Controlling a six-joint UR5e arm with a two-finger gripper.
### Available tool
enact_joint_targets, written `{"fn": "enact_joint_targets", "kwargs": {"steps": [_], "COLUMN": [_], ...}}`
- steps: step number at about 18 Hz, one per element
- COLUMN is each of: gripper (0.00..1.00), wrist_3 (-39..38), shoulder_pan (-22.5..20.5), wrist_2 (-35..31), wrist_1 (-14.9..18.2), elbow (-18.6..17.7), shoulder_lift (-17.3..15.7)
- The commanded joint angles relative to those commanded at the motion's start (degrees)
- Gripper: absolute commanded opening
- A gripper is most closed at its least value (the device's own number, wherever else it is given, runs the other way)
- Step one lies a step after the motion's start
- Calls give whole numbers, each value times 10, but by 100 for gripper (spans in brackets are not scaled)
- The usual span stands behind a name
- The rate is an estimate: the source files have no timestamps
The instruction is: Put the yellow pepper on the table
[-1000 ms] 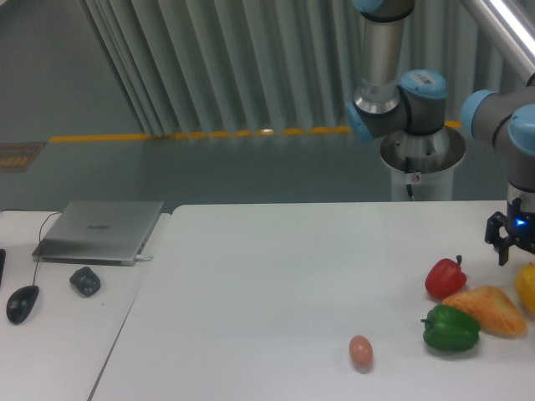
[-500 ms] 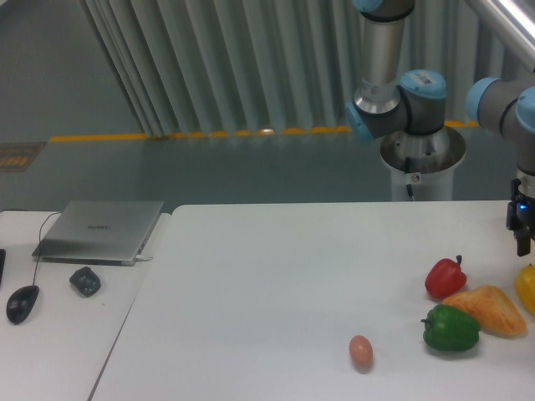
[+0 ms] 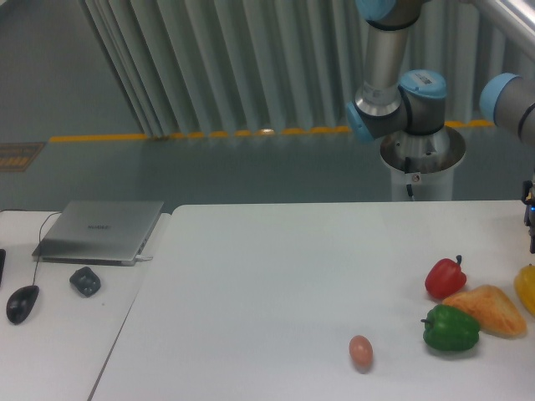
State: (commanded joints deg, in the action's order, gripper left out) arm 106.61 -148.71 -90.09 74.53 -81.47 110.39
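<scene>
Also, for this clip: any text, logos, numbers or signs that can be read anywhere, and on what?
Laptop lid: a small mark in the middle, too blurred to read.
Robot base: a small white tag with a red dot, too small to read.
Floor sign at the far left: a pattern only, no letters to make out.
Peppers, egg, table: no text.

Glossy yellow pepper [image 3: 527, 288]; matt smooth white table [image 3: 276, 284]

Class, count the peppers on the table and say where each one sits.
3: red pepper behind the bread, green pepper in front of it, yellow pepper cut off by the right edge. More could lie outside the picture.
</scene>
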Motion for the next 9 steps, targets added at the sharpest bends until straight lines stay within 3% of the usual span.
{"fn": "enact_joint_targets", "kwargs": {"steps": [9], "gripper": [100], "wrist_3": [0], "shoulder_pan": [-4], "wrist_2": [2], "wrist_1": [0], "elbow": [-3], "shoulder_lift": [0]}}
